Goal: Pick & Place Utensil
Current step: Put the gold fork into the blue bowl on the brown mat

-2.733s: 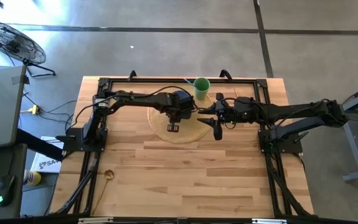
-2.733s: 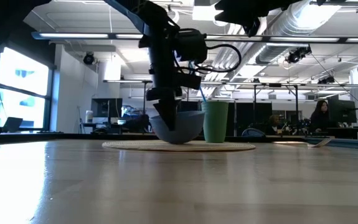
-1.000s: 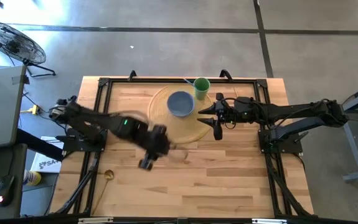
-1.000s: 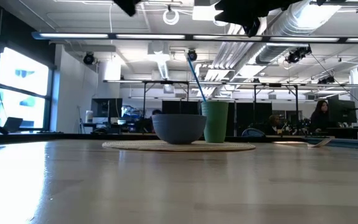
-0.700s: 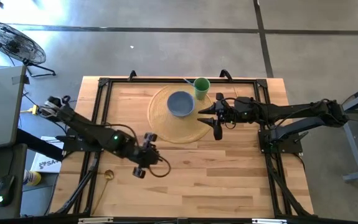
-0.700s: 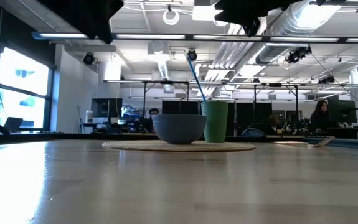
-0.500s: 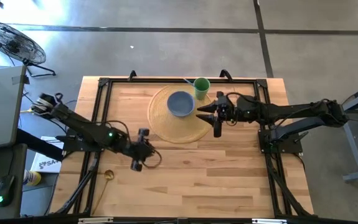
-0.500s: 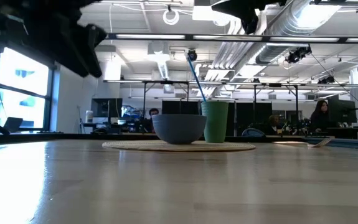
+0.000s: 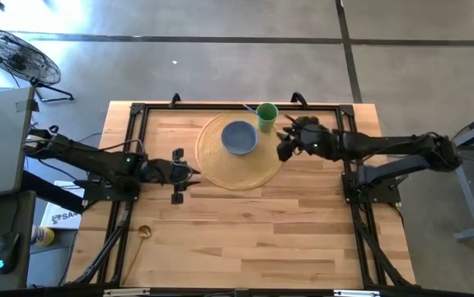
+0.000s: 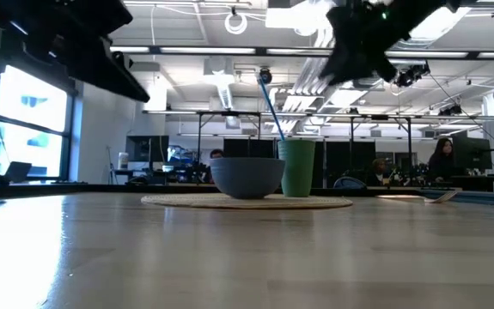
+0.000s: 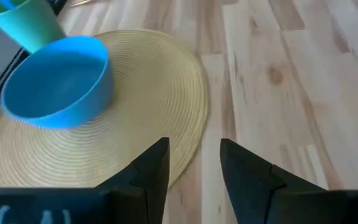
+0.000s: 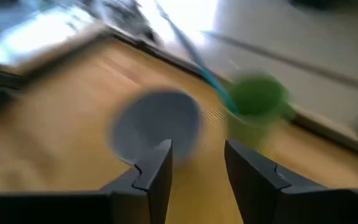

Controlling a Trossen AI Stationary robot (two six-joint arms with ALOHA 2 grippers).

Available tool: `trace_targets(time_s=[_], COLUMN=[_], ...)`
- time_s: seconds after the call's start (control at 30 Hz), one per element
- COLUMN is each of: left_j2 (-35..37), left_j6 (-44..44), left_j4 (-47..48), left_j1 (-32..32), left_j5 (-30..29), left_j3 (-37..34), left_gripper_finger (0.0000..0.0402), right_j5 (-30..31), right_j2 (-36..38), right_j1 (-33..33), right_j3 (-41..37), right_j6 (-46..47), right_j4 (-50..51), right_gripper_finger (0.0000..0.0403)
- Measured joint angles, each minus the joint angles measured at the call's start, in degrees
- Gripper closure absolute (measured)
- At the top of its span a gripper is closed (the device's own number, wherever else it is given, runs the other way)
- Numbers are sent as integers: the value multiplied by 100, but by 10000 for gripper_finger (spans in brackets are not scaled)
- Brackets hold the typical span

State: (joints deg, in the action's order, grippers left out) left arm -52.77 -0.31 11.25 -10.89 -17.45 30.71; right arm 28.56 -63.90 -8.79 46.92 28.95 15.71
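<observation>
The round woven mat (image 9: 238,153) is the landmark here. On it stands the blue bowl (image 9: 239,137), and the green cup (image 9: 267,115) with a blue straw (image 10: 271,106) stands at the mat's far edge, just beside the bowl.

The left gripper (image 9: 176,176) now hangs over bare wood just beside the mat's left edge. Half a second ago it was lower on the table and farther from the mat (and 2.7 seconds ago it was right over the bowl). Its fingers (image 11: 150,168) stand narrowly apart with nothing between them, and in the left wrist view the mat and bowl lie ahead of them.

The right gripper (image 9: 288,142) has also moved: it was over the mat's right edge and pointed left toward the bowl, and now it sits a little farther back, at the mat's right rim close to the cup. Its fingers (image 12: 152,177) are apart and empty, facing the bowl and cup.

The utensil, a gold spoon (image 9: 142,235), lies well apart from the mat, near the front left corner of the wooden table (image 9: 302,239), in the same place as before. No gripper touches it.
</observation>
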Motion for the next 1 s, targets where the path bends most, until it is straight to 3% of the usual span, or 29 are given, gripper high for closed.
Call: trace_targets(time_s=[0.2,0.33,0.57,0.77,1.0], left_j2=[-2,6,6,6,6], left_j6=[-63,-158,-169,-171,-171], left_j4=[-126,-95,-39,-25,-84], left_j1=[1,1,1,1,1], left_j5=[163,190,238,510,502], left_j3=[19,12,12,12,12], left_gripper_finger=[263,263,263,263,263], right_j5=[233,563,392,54,-133], right_j2=[0,-15,-22,-22,-22], right_j1=[-676,-965,-1715,-2389,-2746], right_j3=[-6,-289,-1505,-2385,-3096], right_j6=[1429,2017,2706,2352,2328], right_j4=[2089,2598,1715,587,-415], right_gripper_finger=[263,263,263,263,263])
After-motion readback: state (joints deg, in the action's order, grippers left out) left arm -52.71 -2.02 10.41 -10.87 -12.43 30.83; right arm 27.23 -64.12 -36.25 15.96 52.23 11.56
